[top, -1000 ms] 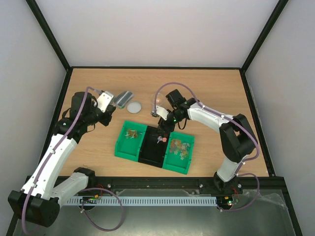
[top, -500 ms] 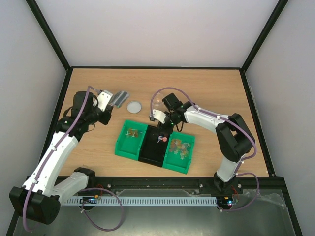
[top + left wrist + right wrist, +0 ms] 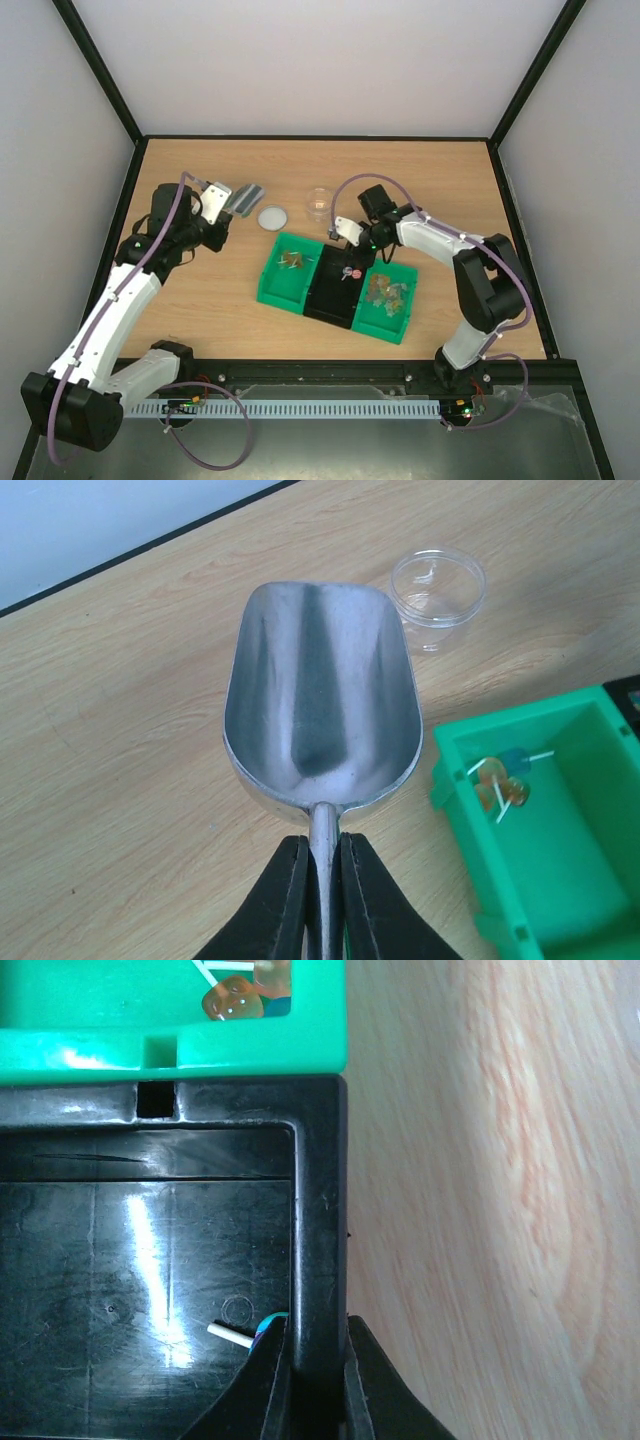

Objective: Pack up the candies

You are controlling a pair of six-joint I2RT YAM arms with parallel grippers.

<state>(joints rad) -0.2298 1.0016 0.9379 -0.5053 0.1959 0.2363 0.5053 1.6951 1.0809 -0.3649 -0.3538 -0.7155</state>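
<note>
- Overhead: a black bin (image 3: 333, 295) sits on the wooden surface (image 3: 200, 300), flanked by two green bins (image 3: 280, 290). Most candies (image 3: 388, 292) lie in the green bin to its right, a few are in the one to its left, and two are inside the black bin itself. Beyond it stand a clear cup (image 3: 318, 203) and a round lid (image 3: 272, 216).
- Left wrist: the left end effector (image 3: 320, 865) is clenched on the handle of a metal scoop (image 3: 320, 700), which is up and to the left of the black bin.
- Right wrist: the right end effector (image 3: 318, 1355) is clamped on the black bin's wall, and one candy lies just inside that wall.
</note>
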